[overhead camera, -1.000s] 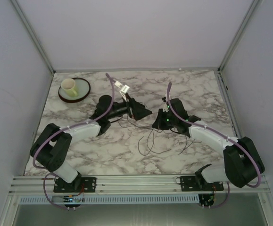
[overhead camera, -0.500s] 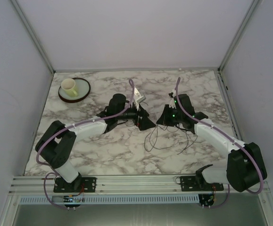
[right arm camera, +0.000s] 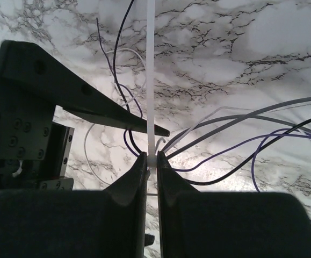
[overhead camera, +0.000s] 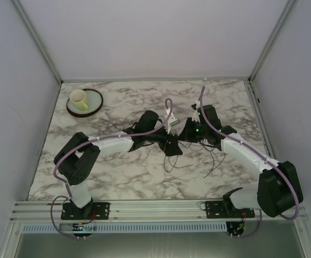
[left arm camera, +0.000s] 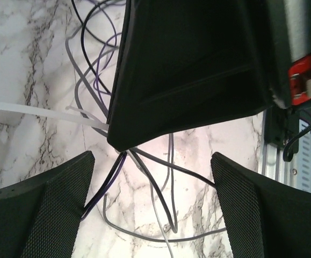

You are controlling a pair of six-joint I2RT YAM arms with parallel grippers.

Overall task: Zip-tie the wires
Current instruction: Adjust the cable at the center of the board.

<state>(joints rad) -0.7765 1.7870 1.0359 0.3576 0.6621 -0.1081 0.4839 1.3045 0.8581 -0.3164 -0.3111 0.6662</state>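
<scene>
Our right gripper (right arm camera: 151, 161) is closed tight on a white zip tie (right arm camera: 150, 80). The flat strip comes up out of the narrow slit between the two fingers and runs straight away from them over the marble tabletop (overhead camera: 117, 177). The wires (right arm camera: 171, 144), thin strands of black, grey and purple, gather into one bunch right at those fingertips and fan out from there in loose loops. We cannot tell whether any of them is pinched along with the zip tie.

Our left gripper (left arm camera: 151, 161) faces the right one almost nose to nose. Its jaws stand wide apart and hold nothing. In the left wrist view, the bunch of wires and the tip of the right gripper sit in the gap between its mesh-faced fingers (left arm camera: 42, 209).

From above, both grippers meet around the middle of the tabletop, slightly toward its right edge. The slack of the wires trails from that spot toward the near edge. In the far left corner a pale cup (overhead camera: 78, 98) stands on a round plate (overhead camera: 97, 102), well apart from the wires.
</scene>
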